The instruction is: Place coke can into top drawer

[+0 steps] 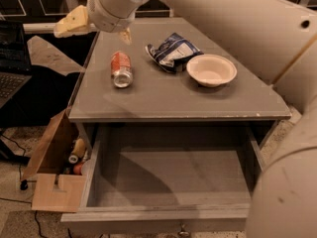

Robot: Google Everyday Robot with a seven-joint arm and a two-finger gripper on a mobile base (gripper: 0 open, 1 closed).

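The coke can (pixel 121 69) lies on its side on the grey table top (pixel 163 100), left of centre, silver end toward me. The top drawer (pixel 168 180) is pulled out below the table's front edge, and its inside shows nothing in it. My gripper (pixel 93 35) hangs over the table's back left corner, above and behind the can and apart from it. Its fingers are spread open and hold nothing. One tan finger (pixel 71 24) points left past the table edge. The other tan finger (pixel 126 35) points down toward the can.
A blue-and-white chip bag (pixel 173 51) and a white bowl (pixel 211 69) sit right of the can. A brown cardboard box (pixel 52 170) holding a tan bottle (pixel 77 151) stands on the floor at the left. A laptop (pixel 11 58) is at the far left. My arm fills the right side.
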